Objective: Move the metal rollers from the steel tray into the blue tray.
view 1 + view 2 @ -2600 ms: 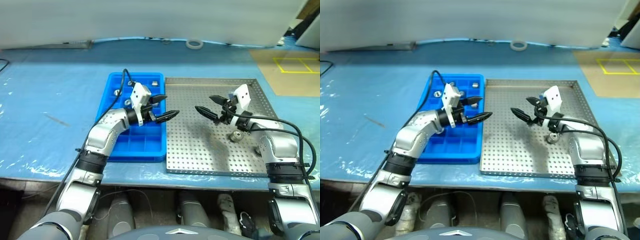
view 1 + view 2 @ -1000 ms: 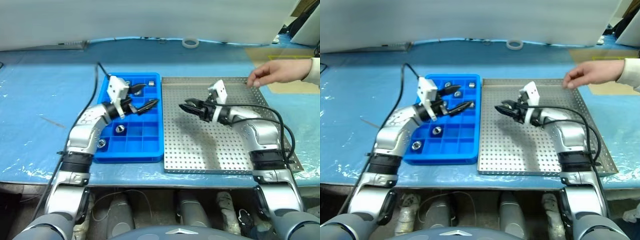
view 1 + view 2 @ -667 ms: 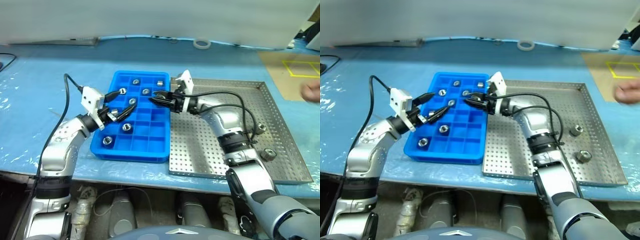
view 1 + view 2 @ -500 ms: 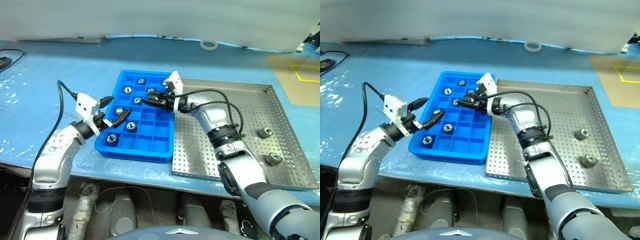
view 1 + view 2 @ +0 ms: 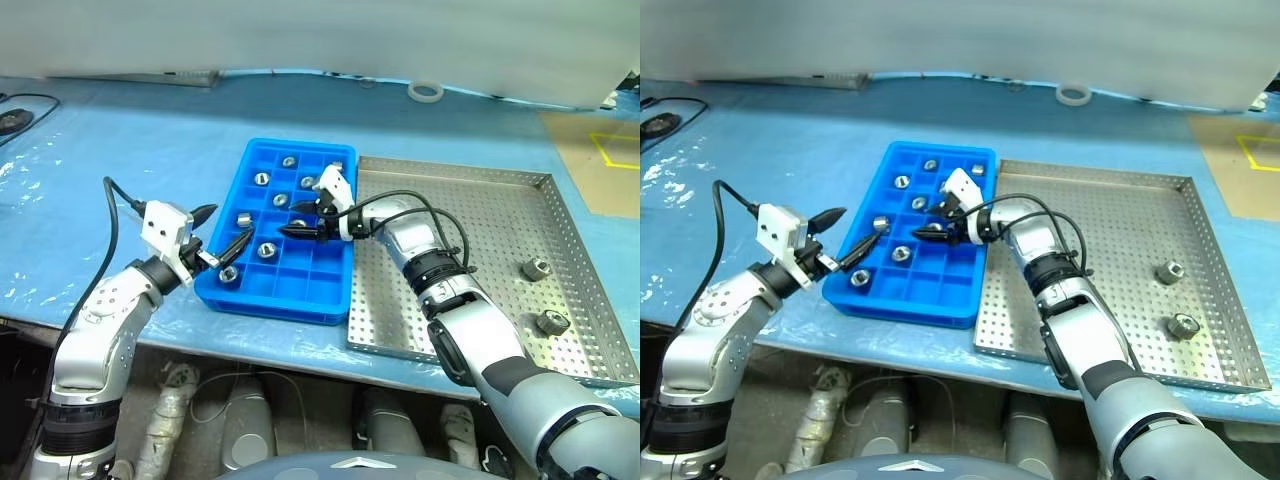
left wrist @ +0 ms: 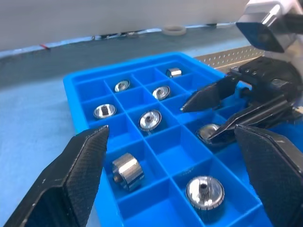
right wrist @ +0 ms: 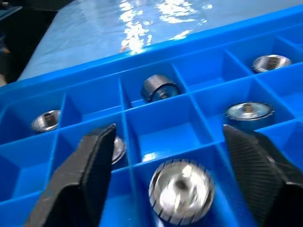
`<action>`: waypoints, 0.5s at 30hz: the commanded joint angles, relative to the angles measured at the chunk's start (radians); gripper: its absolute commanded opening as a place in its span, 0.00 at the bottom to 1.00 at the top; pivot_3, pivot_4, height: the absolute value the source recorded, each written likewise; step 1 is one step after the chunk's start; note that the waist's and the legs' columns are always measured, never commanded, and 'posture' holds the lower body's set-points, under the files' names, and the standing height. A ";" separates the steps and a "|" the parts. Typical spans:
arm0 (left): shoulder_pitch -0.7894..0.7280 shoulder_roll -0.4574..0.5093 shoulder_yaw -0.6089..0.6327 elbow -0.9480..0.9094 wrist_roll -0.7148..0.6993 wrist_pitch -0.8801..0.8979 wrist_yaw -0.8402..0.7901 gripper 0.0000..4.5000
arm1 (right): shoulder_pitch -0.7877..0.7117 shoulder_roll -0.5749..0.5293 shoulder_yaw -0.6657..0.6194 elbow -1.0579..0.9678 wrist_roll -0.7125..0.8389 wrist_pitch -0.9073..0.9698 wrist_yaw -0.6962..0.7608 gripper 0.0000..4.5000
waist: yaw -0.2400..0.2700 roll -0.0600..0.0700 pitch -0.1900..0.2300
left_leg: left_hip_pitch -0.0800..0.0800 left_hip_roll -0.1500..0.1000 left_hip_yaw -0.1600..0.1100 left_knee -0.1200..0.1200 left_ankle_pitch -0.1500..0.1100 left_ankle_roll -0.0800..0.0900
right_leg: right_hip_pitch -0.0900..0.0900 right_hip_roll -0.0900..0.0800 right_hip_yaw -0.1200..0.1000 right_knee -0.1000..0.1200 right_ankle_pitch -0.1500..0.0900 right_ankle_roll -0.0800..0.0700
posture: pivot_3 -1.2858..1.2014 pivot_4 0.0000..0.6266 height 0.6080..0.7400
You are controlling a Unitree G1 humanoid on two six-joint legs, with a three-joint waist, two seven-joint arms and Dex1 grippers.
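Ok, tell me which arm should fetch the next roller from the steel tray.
Right. Two rollers lie at the steel tray's right edge, on the right arm's side. The right end effector hangs open over the blue tray, a roller below it. The left end effector is farther away, beyond the blue tray.

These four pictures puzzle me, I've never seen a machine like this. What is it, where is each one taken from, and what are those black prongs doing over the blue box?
It is a two-armed robot. The two wide pictures come from cameras on its head, looking down over its arms. The two close-ups come from a camera on each wrist.

On the blue-covered table lie a blue tray of small compartments and a steel tray with a perforated floor. Small metal rollers sit in several compartments; two more rollers lie in the steel tray.

The black prongs are gripper fingers. The right gripper is open over the blue tray, a roller lying beneath it. The left gripper is open at the tray's edge, holding nothing.
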 commanded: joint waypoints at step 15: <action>-0.405 -0.132 -0.224 0.455 0.032 -0.164 -0.255 1.00 | 0.297 -0.305 -0.232 -0.522 0.055 0.228 -0.164 1.00 | -0.056 0.000 0.000 | 0.003 -0.002 0.003 0.002 0.000 0.000 | 0.003 0.002 0.004 0.000 0.000 0.000 | 0.39 0.24 1.00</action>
